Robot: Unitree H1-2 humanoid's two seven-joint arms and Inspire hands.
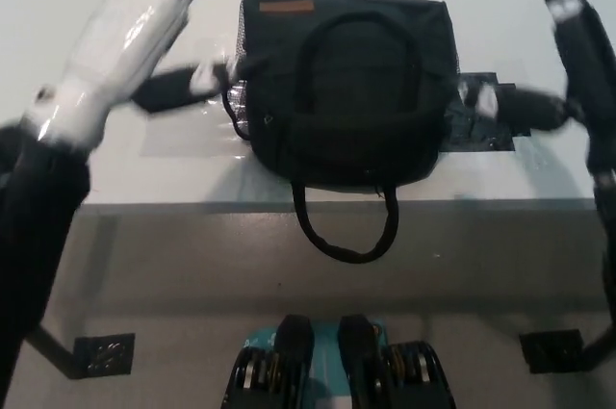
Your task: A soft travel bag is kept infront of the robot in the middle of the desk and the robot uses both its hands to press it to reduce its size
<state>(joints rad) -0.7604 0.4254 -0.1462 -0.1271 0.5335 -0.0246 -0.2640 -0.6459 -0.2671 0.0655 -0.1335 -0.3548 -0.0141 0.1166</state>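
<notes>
I see the black travel bag (pixel 346 91) lying flat in the middle of the white desk (pixel 87 168), with one strap loop hanging over the front edge. My white left hand (pixel 144 19) is up beside the bag's left side, and my black right hand (pixel 568 53) beside its right side. Both are blurred, so I cannot tell how far the fingers are open. Neither holds anything.
</notes>
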